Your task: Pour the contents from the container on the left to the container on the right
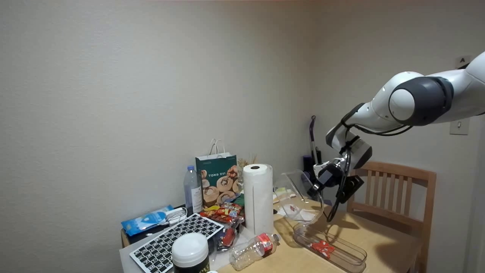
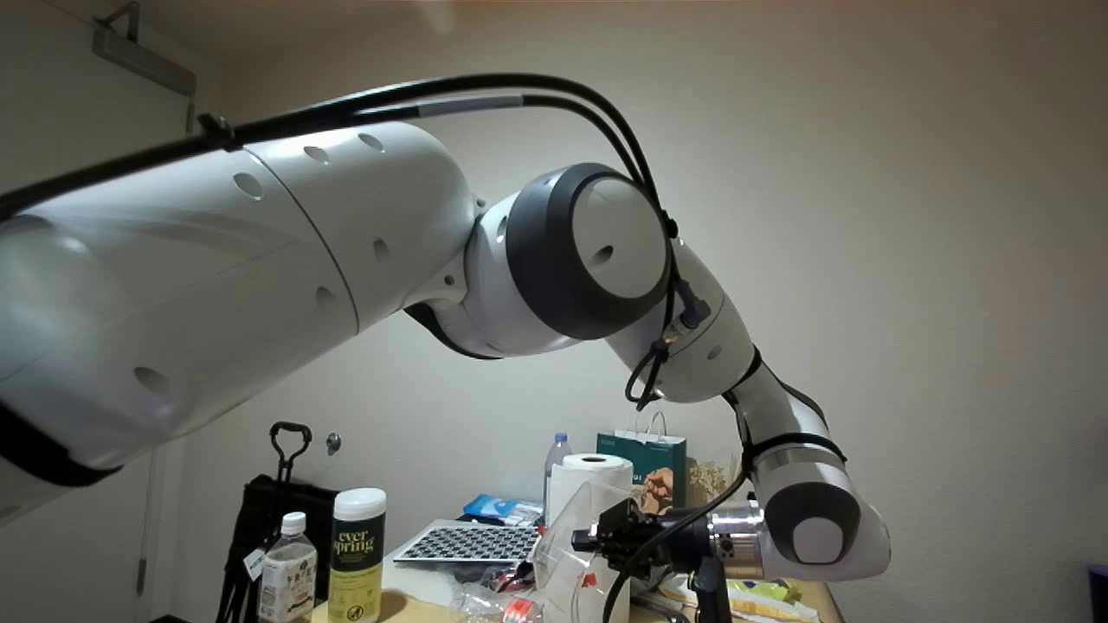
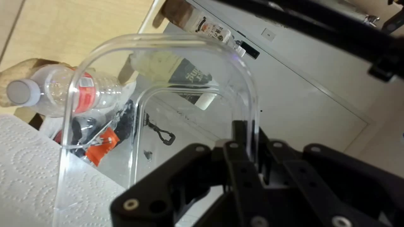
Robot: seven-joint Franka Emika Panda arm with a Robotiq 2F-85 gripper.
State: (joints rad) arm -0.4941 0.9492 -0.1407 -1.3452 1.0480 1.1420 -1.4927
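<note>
Plastic container (image 1: 298, 197): tipped; tilt further, slowly, mouth over the tray (image 1: 348, 259).
Gripper (image 3: 252, 146): pinching its wall; hold firm.
Red packet (image 1: 323, 248): in the tray (any left above is unclear).

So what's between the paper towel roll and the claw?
The tilted clear container, its wall pinched in the claw. It shows there in an exterior view and the wrist view; whether it touches the paper towel roll, I can't tell.
</note>
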